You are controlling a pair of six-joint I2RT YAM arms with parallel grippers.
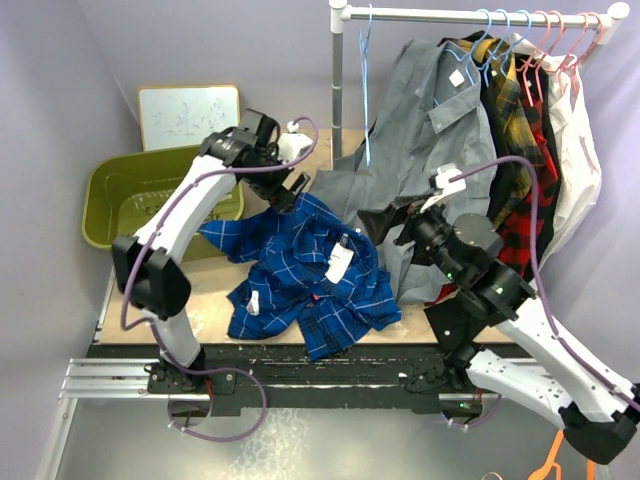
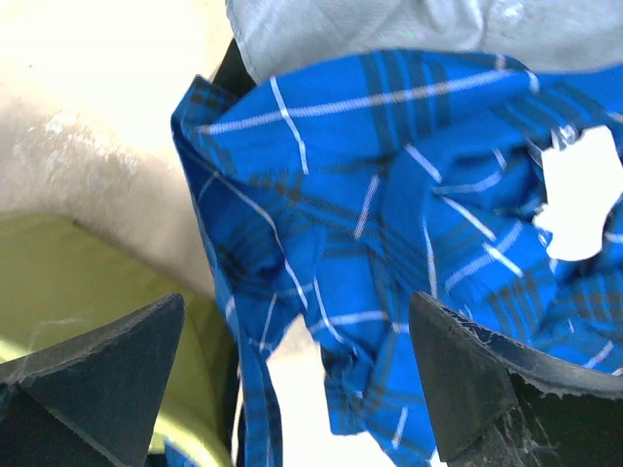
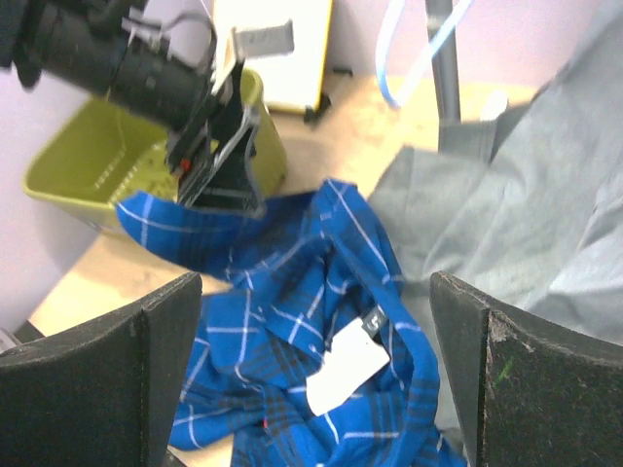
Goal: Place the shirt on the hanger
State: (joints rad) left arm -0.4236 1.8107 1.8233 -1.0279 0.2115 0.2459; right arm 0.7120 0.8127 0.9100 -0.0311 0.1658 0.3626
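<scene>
I see the shirt [image 1: 310, 275] crumpled mid-table [image 1: 215, 290]. Left gripper [image 2: 297, 302] over its far-left edge and right gripper [image 3: 316, 277] at its right are both spread, holding nothing. Hanger [image 1: 365, 90] hangs on the far rail [image 1: 450, 15].

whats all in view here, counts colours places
blue shirt: one, royal blue plaid, crumpled on table
empty hanger: one, light blue, left on rail
other hangers: several, blue and pink, on rail
grey shirt: one, grey, on rail
yellow plaid shirt: one, yellow-black, on rail
red plaid shirt: one, red-black, on rail
white garment: one, white, rail's right end
bin: one, olive green, far left
whiteboard: one, white, behind bin
orange hanger: one, orange, bottom right corner
left pincer: one, black, open above blue shirt
right pincer: one, black, open beside blue shirt
</scene>
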